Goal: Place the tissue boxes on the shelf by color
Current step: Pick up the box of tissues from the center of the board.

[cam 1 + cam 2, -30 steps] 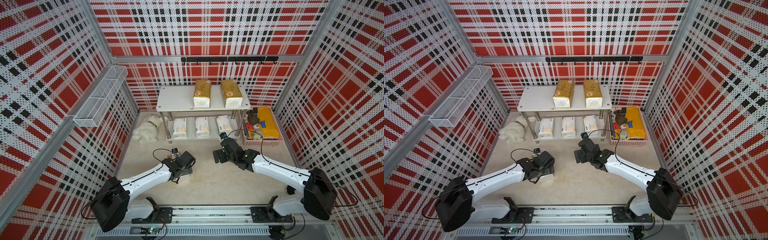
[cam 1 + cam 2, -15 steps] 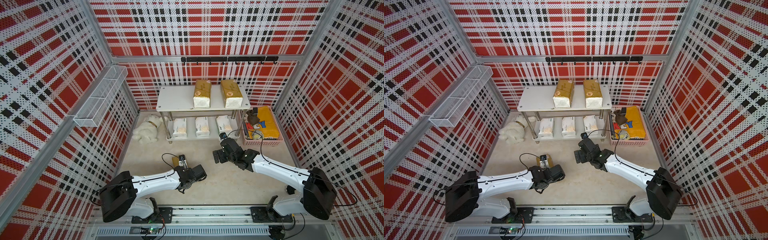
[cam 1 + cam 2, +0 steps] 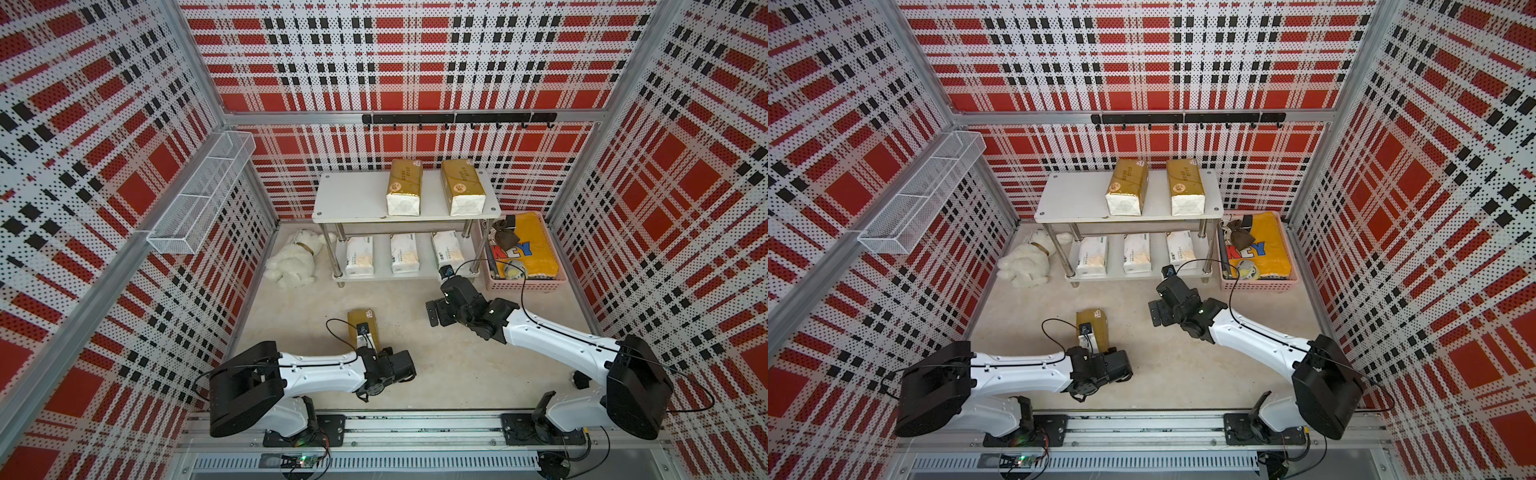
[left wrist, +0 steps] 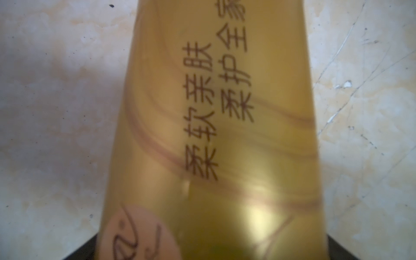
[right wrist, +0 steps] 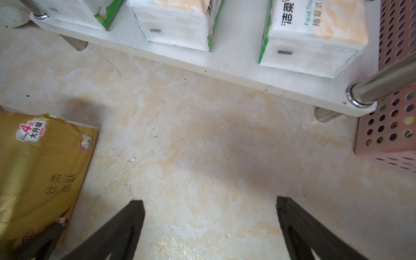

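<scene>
Presently two gold packs [image 3: 405, 187] shelved, three white packs [image 3: 404, 253], one gold [image 3: 361, 318] floored; tools [image 5: 209, 202] [image 3: 371, 345] released.

1. The 2 top views sit high at the front, looking down toward the back wall [image 3: 395, 62]; both cover the whole scene, shelf [image 3: 349, 199] included.
2. Left wrist view: facing down, very close over the gold pack [image 4: 213, 135].
3. Right wrist view: low over the floor [image 5: 202, 146], facing the shelf's bottom board; shares that pack.
</scene>
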